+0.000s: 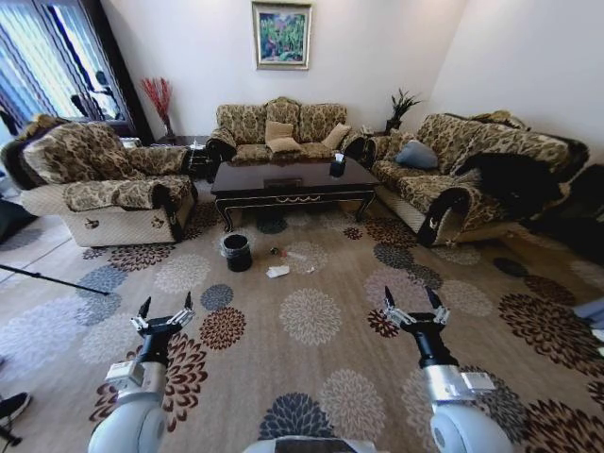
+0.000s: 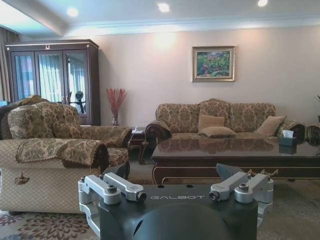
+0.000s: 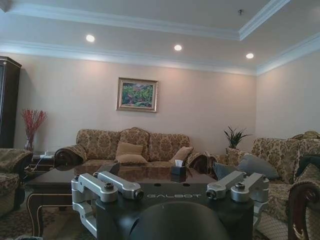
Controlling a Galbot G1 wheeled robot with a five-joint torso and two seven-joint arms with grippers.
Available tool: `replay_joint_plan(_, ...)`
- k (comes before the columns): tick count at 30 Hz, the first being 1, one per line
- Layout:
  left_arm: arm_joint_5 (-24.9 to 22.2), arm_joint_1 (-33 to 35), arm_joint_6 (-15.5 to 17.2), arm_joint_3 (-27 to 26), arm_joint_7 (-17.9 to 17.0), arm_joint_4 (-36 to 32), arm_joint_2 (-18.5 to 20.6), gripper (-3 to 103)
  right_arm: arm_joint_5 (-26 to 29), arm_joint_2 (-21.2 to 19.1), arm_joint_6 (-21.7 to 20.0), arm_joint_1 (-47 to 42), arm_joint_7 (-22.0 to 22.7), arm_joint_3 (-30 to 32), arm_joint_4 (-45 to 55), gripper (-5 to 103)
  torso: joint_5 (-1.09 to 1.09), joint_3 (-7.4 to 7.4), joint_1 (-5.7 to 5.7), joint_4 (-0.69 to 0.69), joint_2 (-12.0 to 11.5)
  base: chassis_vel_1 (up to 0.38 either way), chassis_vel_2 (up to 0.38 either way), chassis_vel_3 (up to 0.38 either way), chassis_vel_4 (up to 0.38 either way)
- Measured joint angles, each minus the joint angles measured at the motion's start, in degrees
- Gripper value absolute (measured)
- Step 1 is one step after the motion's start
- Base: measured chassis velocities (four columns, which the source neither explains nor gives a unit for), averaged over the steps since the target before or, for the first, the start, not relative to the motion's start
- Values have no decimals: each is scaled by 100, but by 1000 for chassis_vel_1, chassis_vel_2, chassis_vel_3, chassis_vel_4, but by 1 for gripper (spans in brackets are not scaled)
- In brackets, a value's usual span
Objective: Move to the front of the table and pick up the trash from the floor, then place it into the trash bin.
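Lying well ahead on the floor between both spread-jawed grippers, left [image 1: 162, 316] and right [image 1: 413, 308], the trash [image 1: 278, 271] sits slightly nearer the left, beside the bin [image 1: 237, 252].

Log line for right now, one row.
base: short of table | left gripper: open, empty | right gripper: open, empty | trash: on carpet | trash bin: beside trash

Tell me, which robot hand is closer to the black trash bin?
Left. The left gripper hangs open well short of the trash bin; the right gripper hangs open farther off, across the carpet.
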Motion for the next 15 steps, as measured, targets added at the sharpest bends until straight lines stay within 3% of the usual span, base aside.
replay_joint_plan(15,54,50,-241,5,36,137,-50,100,-20,25,4,-12,5,27,-12,100,0,0,0,0,0,0,0,0,0)
